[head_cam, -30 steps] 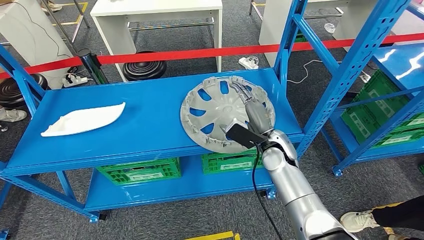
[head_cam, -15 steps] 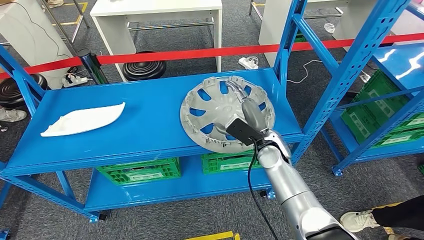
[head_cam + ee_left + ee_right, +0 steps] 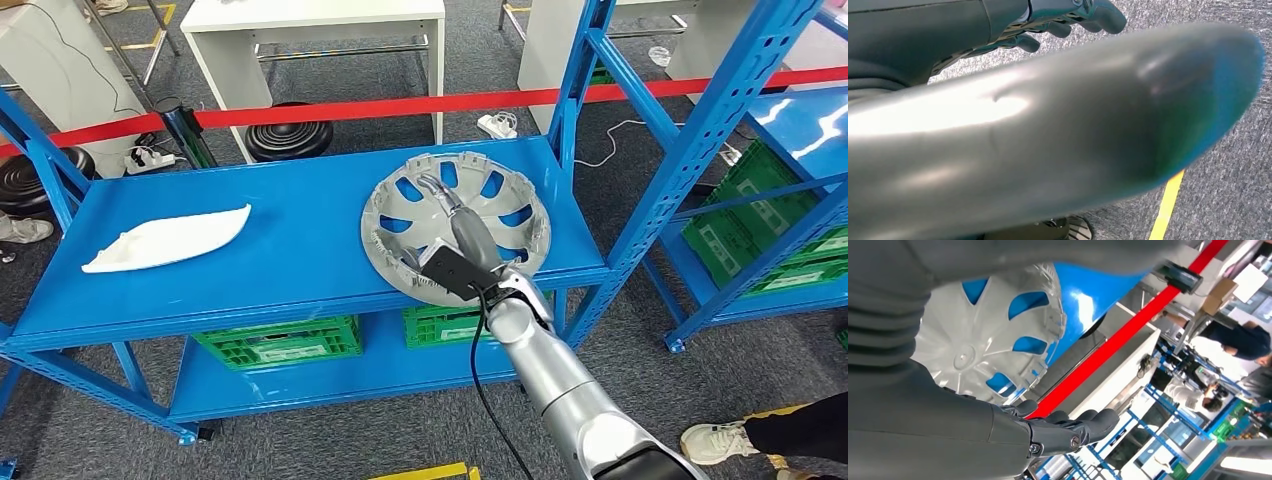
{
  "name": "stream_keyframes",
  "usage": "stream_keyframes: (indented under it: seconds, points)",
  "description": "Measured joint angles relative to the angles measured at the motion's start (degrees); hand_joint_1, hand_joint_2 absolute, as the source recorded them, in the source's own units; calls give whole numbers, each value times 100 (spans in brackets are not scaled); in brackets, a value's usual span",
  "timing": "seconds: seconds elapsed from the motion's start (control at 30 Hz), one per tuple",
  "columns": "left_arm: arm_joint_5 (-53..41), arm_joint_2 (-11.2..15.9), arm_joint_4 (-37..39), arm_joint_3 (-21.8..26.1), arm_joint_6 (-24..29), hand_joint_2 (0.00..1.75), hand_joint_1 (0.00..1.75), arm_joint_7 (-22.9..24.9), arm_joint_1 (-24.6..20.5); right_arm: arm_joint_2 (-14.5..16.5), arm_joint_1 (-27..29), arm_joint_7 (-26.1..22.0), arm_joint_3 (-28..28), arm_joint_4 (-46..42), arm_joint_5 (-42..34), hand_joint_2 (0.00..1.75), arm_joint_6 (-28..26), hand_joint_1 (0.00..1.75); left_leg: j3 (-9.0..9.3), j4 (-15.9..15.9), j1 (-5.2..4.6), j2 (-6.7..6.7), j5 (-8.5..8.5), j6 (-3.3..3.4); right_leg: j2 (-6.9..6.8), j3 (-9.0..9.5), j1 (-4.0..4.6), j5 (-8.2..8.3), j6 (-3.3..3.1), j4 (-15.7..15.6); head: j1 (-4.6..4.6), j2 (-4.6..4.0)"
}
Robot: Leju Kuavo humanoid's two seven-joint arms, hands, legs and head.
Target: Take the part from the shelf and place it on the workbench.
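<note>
Head view shows a grey hubcap [image 3: 455, 232] lying flat on the top deck of a blue shelf [image 3: 300, 250], toward the deck's right end, with its near edge close to the front lip. The right arm reaches in from below, and the right hand [image 3: 455, 215] is stretched out over the hubcap, its fingers [image 3: 432, 184] extended toward the far rim. Whether they touch the plastic or hover just above it cannot be told from this angle. A black box [image 3: 455, 270] sits at the wrist, over the hubcap's near edge, and a black cable [image 3: 480, 340] hangs from it.

On the right wrist view the fingers [image 3: 1068, 427] lie straight and side by side, with nothing between them, and the hubcap [image 3: 988, 340] fills the space beside the palm, its spokes and blue cut-outs plain to see. The hand holds nothing.

A white moulded part [image 3: 165, 238] lies on the same deck near its left end, well apart from the hubcap. Green crates [image 3: 280, 342] stand on the lower deck. A red tape [image 3: 400, 106] runs behind the shelf, with a white table [image 3: 320, 30] beyond it. A second blue rack [image 3: 760, 160] stands to the right.

On the left wrist view the left hand [image 3: 1068, 17] hangs over grey carpet, fingers loosely curled and not gripping anything, beside a yellow floor line [image 3: 1165, 207].
</note>
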Motion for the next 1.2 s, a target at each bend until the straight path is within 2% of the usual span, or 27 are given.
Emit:
stream_keyframes:
  seconds: [0.07,0.2,0.67,0.97,1.1,1.2]
  points:
    - [4,-1,1,0,1,0,0,-13,1,14,-8,0,52,87,29,0,-49,0,0,0,0,0,0,0,0,0,0,0,0,-1,0,0]
    - [4,-2,5,0,5,0,0,-27,4,27,-7,56,128,242,155,175,-108,0,0,0,0,0,0,0,0,0,1,0,0,-1,0,0]
    - [36,2,9,0,50,0,0,-52,82,-66,-12,1025,426,1058,1295,175,-652,0,1,0,-1,1,0,0,1,0,2,0,0,-5,0,0]
    - [7,28,7,0,17,0,0,-68,74,-304,-9,1008,446,1243,1331,175,-758,0,1,1,-4,2,-1,1,2,1,2,1,1,-9,0,0]
    - [6,33,7,0,11,0,0,-73,53,-337,-9,1013,446,1246,1351,0,-763,0,1,1,-4,2,-1,1,2,1,2,1,1,-9,0,0]
    - [3,33,7,-1,11,0,0,-57,20,-338,-12,1046,446,1245,1398,131,-764,0,1,1,-4,1,-1,1,2,2,2,1,1,-9,0,0]
